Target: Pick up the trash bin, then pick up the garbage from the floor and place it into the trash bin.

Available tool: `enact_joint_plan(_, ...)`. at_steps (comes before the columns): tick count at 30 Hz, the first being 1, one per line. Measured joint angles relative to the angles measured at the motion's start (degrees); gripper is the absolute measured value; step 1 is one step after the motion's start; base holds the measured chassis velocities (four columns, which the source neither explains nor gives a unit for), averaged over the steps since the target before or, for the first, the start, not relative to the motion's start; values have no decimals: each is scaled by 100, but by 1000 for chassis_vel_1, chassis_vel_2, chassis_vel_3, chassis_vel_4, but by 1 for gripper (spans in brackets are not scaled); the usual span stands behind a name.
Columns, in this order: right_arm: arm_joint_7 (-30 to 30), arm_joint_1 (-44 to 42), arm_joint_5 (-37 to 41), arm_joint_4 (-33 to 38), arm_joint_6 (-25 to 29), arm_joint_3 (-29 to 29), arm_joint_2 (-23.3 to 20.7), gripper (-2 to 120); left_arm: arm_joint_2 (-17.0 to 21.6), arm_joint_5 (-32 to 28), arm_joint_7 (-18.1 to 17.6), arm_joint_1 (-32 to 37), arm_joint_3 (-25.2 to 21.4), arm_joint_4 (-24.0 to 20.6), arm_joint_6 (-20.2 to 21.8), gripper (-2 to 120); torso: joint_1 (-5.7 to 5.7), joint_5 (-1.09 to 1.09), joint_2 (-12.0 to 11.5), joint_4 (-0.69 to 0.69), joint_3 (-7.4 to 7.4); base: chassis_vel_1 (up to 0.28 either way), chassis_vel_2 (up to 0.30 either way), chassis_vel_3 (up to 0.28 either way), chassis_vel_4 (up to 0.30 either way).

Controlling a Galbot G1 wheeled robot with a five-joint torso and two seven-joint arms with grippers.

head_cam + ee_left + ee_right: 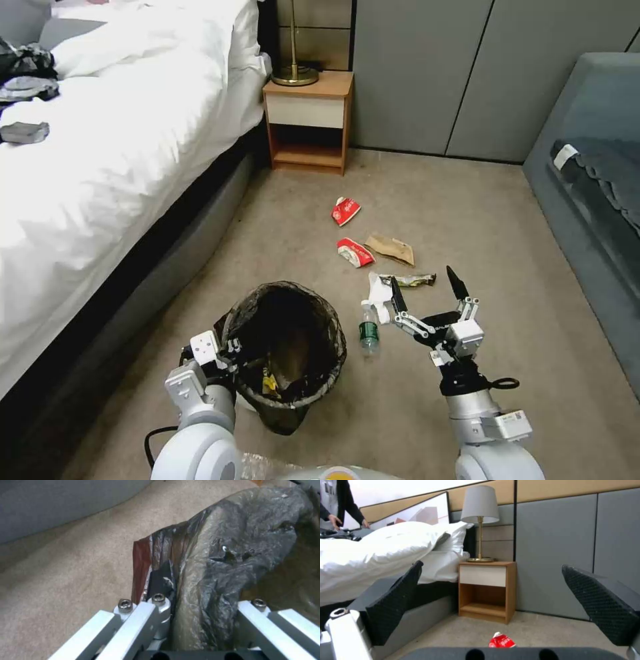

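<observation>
Open carpet right of trash bin [287, 347]. Left gripper [230, 350] clamps its rim; right gripper [427, 293] spread wide beside bottle [368, 331].

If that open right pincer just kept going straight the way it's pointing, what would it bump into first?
Probably nothing near: the right pincer hovers level above the litter, aimed over the red packet toward the nightstand. Depth is unclear.

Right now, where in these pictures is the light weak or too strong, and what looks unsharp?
Head view: the white bed is washed out by brightness, and the inside of the trash bin is dark. Left wrist view: the bin's crinkled bag is soft and glossy. Right wrist view: the near fingers look blurred.
</observation>
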Motion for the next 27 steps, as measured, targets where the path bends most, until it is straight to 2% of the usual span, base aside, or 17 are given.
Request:
enact_joint_plan(8, 25, 99, 18, 2, -17, 17, -29, 100, -13, 10, -2, 20, 4, 0, 0, 75, 0, 0, 0, -1, 0, 20, -14, -22, 9)
enact_joint_plan(20, 557, 1764, 538, -69, -1311, -154, -339, 100, 36, 18, 106, 34, 37, 20, -120, 75, 0, 0, 0, 1, 0, 0, 0, 0, 0)
enact_joint_plan(27, 654, 2339, 725, -472, -1564, -286, -406, 100, 0, 23, 126, -13, 4, 105, -140, 75, 0, 0, 0, 0, 1, 0, 0, 0, 0)
